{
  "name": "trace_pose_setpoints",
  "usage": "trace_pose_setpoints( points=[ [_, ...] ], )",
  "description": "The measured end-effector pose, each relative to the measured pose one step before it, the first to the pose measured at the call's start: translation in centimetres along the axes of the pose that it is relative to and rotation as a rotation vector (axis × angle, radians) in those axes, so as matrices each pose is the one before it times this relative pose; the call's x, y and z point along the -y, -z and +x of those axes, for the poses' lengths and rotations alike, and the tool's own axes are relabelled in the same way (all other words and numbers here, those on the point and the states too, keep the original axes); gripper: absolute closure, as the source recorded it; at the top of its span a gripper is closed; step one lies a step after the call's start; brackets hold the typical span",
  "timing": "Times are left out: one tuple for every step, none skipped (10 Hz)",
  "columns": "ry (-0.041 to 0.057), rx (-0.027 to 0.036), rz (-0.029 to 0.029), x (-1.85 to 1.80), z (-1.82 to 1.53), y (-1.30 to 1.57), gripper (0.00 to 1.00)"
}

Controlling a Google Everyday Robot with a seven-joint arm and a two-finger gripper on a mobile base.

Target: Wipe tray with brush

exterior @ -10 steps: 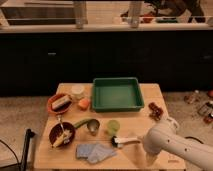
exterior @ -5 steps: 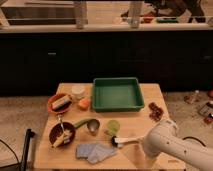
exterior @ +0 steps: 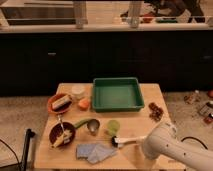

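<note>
The green tray (exterior: 116, 95) stands empty at the back middle of the wooden table (exterior: 150, 100). The brush (exterior: 128, 140) lies low over the table's front, with its white handle pointing right and its dark head (exterior: 115, 142) just below a small green cup. My gripper (exterior: 146, 139) is at the handle's right end, mostly hidden by my white arm (exterior: 167, 147), which comes in from the lower right. The brush is well in front of the tray, apart from it.
An orange plate (exterior: 60, 102) with food, a white cup (exterior: 77, 91) and an orange item (exterior: 84, 103) sit at the left. A dark bowl (exterior: 62, 134), a green-handled scoop (exterior: 89, 124), a green cup (exterior: 113, 127) and a blue cloth (exterior: 95, 151) lie in front. Brown snacks (exterior: 155, 111) lie at the right.
My arm has shifted slightly left and down. Nothing else has moved.
</note>
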Motion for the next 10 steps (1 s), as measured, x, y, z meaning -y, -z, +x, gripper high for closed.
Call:
trace_pose_setpoints(
  points=[
    [0.01002,-0.00775,0.01184,0.946,-0.181,0.472,0.2],
    [0.01206,-0.00979,0.00539,1.202,-0.164,0.493,0.2],
    [0.00218,-0.00614,0.00471,0.679,0.061,0.356,0.2],
    [-0.00092,-0.00719,0.00699,0.537,0.144,0.57,0.2],
    [0.00145,-0.00379,0.00414,0.544,0.027,0.242,0.2],
    [0.00101,-0.00142,0.00151,0.629,0.085,-0.225,0.2],
    [-0.01217,0.00213,-0.00115,0.505,0.347,-0.671,0.2],
    [-0.0215,0.0015,-0.00582,0.208,0.729,-1.084,0.2],
    [-0.01427,0.00634,-0.00143,0.189,0.338,-0.684,0.2],
    [-0.01317,0.0081,0.00123,0.219,0.247,-0.564,0.2]
  ],
)
